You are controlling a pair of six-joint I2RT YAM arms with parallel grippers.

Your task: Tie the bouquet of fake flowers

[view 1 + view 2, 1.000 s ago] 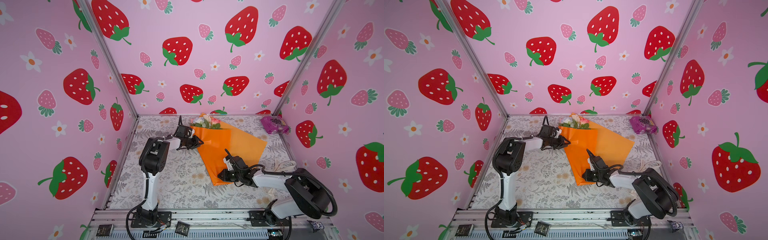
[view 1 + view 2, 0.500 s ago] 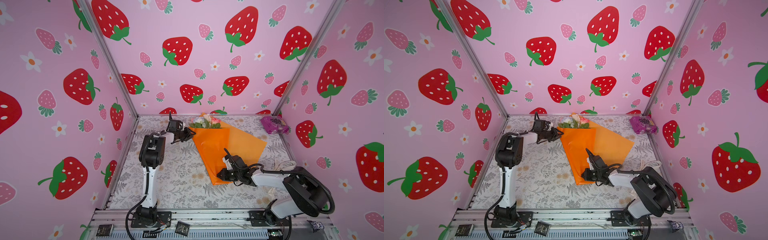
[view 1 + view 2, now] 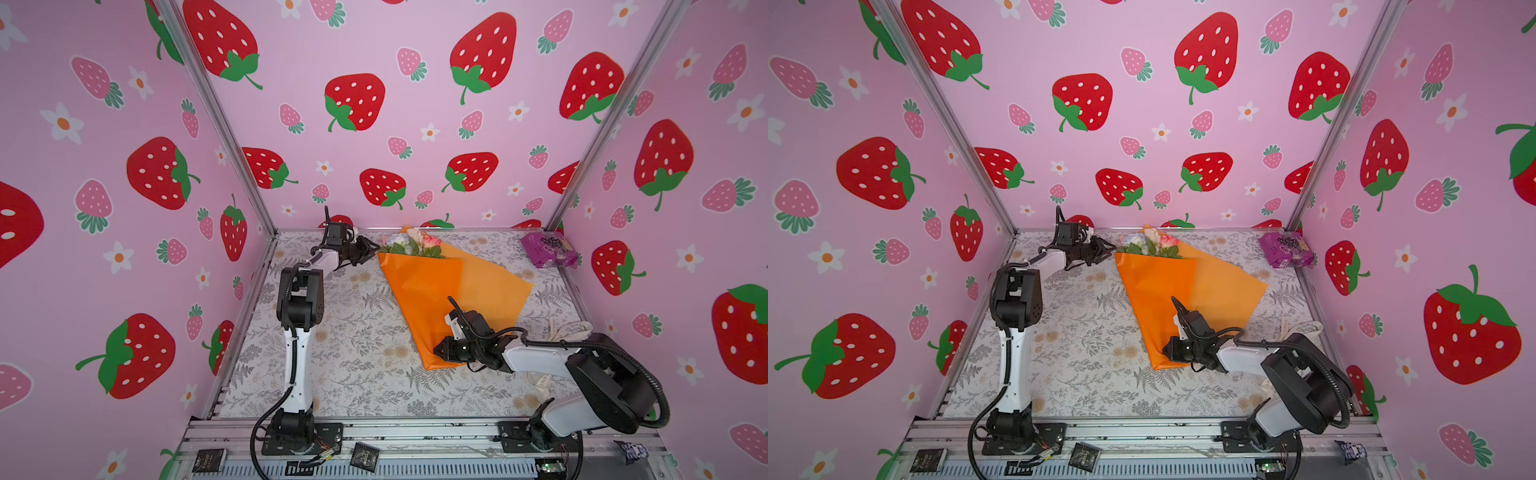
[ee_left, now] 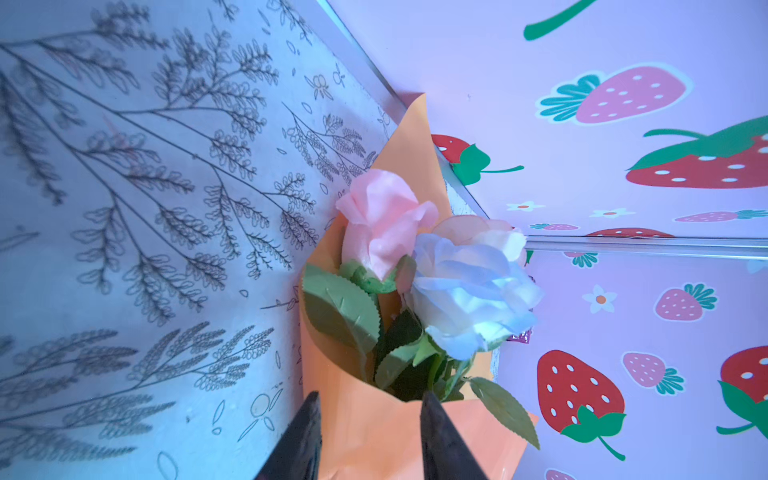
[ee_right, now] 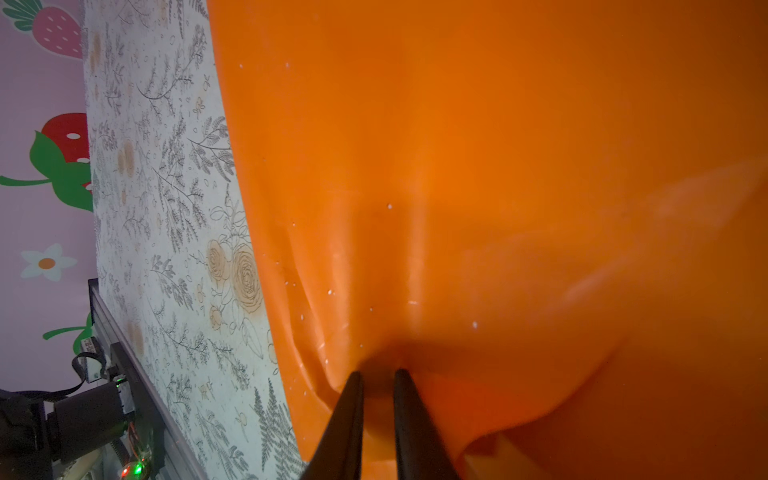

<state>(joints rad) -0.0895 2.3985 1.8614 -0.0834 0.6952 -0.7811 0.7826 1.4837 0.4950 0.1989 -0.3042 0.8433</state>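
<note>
Left claw [image 3: 374,252]: over the last second it has travelled from partway along the left edge of the bright orange wrapping paper [image 3: 492,286] toward the far wall. It now sits at the paper's far-left corner, just beside the green fabric leaves [image 4: 340,307].
Left claw state: its black fingers [image 4: 440,436] are spread, and the folded corner of the paper lies between them. Whether either finger touches it cannot be told.
Right claw [image 3: 437,351]: it has stayed in place over that second, low at the near, narrow end of the paper cone and pointing left.
Right claw state: its two thin black fingers [image 5: 351,415] are almost together, pinching a puckered fold of the paper.
Bouquet of fake flowers [image 3: 428,299]: artificial roses rolled in the orange paper lie flat on the bench, right of centre. The heads point to the far wall and the narrow end to the near side.
Rose heads [image 3: 409,242]: a pink one [image 4: 382,224], a white one [image 4: 465,291] and a peach one behind them stick out of the cone's far opening.
Paper flaps: the left half is folded over the stems. The right half spreads flat to a point on the right.
Small purple packet [image 3: 546,249]: it lies in the far-right corner, well apart from the bouquet.
Bench [image 3: 353,332]: it has a pale cover printed with grey ferns and tan blooms.
</note>
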